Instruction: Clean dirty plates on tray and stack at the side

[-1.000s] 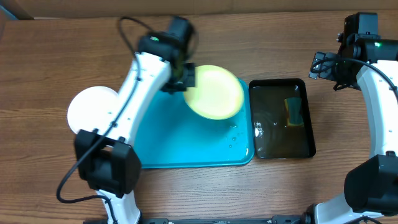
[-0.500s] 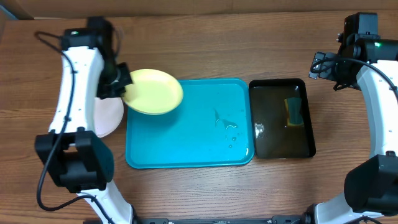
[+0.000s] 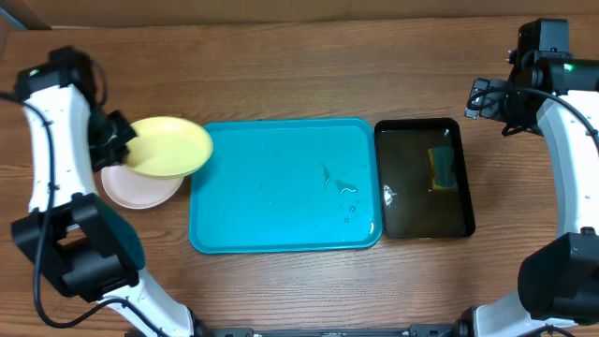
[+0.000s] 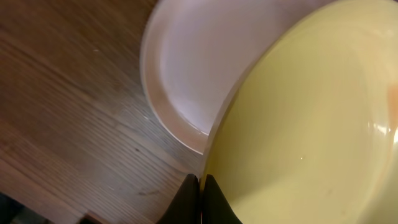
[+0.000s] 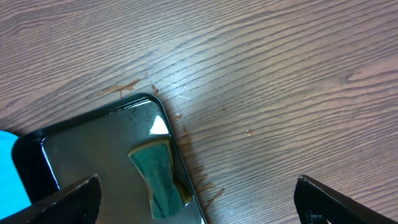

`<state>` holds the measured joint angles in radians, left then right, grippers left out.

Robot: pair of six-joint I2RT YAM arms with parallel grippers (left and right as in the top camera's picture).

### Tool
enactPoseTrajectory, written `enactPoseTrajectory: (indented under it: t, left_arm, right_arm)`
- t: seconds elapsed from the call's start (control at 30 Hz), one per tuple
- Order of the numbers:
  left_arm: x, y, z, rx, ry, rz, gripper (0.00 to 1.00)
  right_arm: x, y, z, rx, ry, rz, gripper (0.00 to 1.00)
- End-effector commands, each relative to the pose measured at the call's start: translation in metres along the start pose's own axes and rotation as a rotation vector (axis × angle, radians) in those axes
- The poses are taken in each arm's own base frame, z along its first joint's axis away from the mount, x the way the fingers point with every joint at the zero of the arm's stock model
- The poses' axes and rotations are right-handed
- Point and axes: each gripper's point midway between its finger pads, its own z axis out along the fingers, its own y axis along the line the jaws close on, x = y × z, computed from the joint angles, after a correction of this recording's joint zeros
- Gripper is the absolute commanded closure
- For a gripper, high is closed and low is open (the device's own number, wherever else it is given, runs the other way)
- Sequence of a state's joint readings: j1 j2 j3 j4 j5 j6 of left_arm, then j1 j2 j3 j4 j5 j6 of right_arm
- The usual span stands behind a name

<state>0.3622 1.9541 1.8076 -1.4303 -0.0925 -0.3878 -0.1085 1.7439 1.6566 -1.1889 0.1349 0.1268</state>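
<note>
From above, the left gripper (image 3: 124, 145) is clamped on the left rim of the light yellow-green plate (image 3: 173, 147). It holds that plate above the white plate (image 3: 140, 190) on the table (image 3: 281, 56), left of the blue tray (image 3: 281, 187). The yellow-green plate overhangs toward the tray, so I judge it needs to go left and nearer before release. Whether the white one is 1 plate or 2 stacked, I cannot tell from here. The tray is bare apart from water drops, so the stacking looks nearly done. The right gripper (image 3: 483, 98) hangs well apart, beyond the far right corner of the black tray (image 3: 460, 220), leaving the left arm free room.

In the left wrist view, the fingers (image 4: 186, 202) are pressed together on the yellow-green plate's (image 4: 311, 124) edge, a thin pinch that suits a shallow rim. The white plate (image 4: 205, 62) lies below, its rim showing to the left, with bare wood beyond.

In the right wrist view, the right gripper (image 5: 198, 190) is spread wide and holds nothing. The green sponge (image 5: 158, 177) lies in the black tray's (image 5: 93, 155) water.
</note>
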Motion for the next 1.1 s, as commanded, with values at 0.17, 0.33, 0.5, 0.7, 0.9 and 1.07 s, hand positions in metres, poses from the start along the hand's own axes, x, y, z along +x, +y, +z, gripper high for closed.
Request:
enactPoseTrajectory:
  t: [0.17, 0.33, 0.5, 0.7, 0.9, 1.07]
  left_arm:
    - [-0.023, 0.065, 0.02, -0.025, -0.04, -0.232, 0.96]
    - [-0.025, 0.066, 0.029, 0.008, -0.036, -0.253, 0.9]
    - [-0.025, 0.025, 0.024, 0.239, -0.012, -0.088, 0.34]
    - [-0.006, -0.054, -0.013, 0.7, 0.015, 0.191, 0.08]
    - [0.013, -0.085, -0.016, 0.7, 0.042, 0.287, 0.0]
    - [0.02, -0.091, -0.006, 0.592, 0.035, 0.345, 0.0]
  right_arm:
    - [-0.006, 0.001, -0.007, -0.001, -0.028, 0.003, 0.0]
    - [-0.006, 0.001, -0.007, -0.001, -0.028, 0.003, 0.0]
    - [-0.006, 0.001, -0.007, -0.001, -0.028, 0.003, 0.0]
    - [-0.006, 0.001, -0.007, -0.001, -0.028, 0.003, 0.0]
    - [-0.006, 0.001, -0.007, -0.001, -0.028, 0.003, 0.0]
    - [-0.006, 0.001, -0.007, -0.001, -0.028, 0.003, 0.0]
